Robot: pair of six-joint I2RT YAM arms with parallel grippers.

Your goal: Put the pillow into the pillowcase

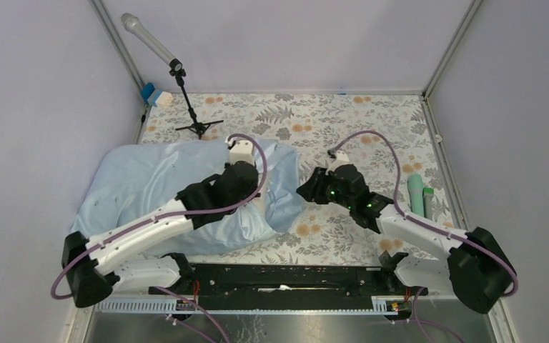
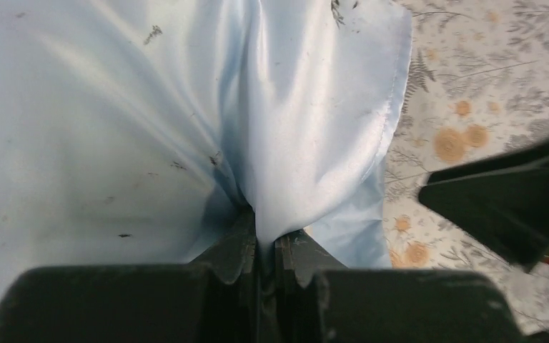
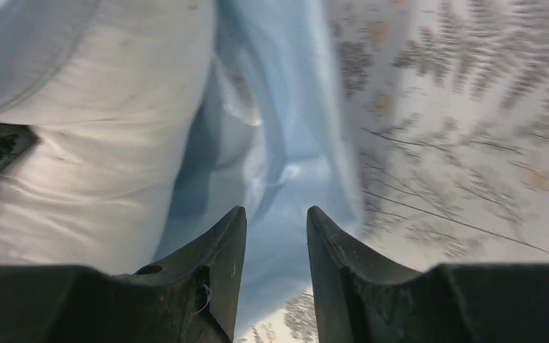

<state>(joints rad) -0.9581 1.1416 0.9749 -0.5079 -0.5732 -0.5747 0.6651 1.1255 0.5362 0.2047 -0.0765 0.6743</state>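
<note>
- Currently the left gripper (image 2: 263, 239) is clamped tight on a pinched fold of the pillowcase (image 2: 114, 107). In the left wrist view the blue cloth fans upward from the closed fingers in taut creases.
- From above, the pillowcase lies as a plump blue bundle in the centre-left of the frame, on the floral tablecloth (image 1: 343, 121). The left arm reaches across it.
- The pillow (image 3: 78, 143) shows best in the right wrist view. It is a cream bulge filling the left of that frame, with blue cloth beside it, so most of it appears to be inside the case.
- The right gripper (image 3: 275, 221) has its fingers parted and nothing between them. It points at the loose blue hem in the middle of its own view, near the cloth; contact cannot be told.
- The step in hand looks like closing the case over the last exposed end of the pillow.
- To do it well, the right gripper should take only the thin blue hem and not the cream cover beneath. Catching both layers would drag the pillow back out.
- The left grip should hold firm as an anchor while the hem is drawn over the bulge. Slack there would let the cloth bunch up.
- The satin-like cloth looks slippery, so a deep bite on the hem and a slow pull would likely serve better than a shallow nip.
</note>
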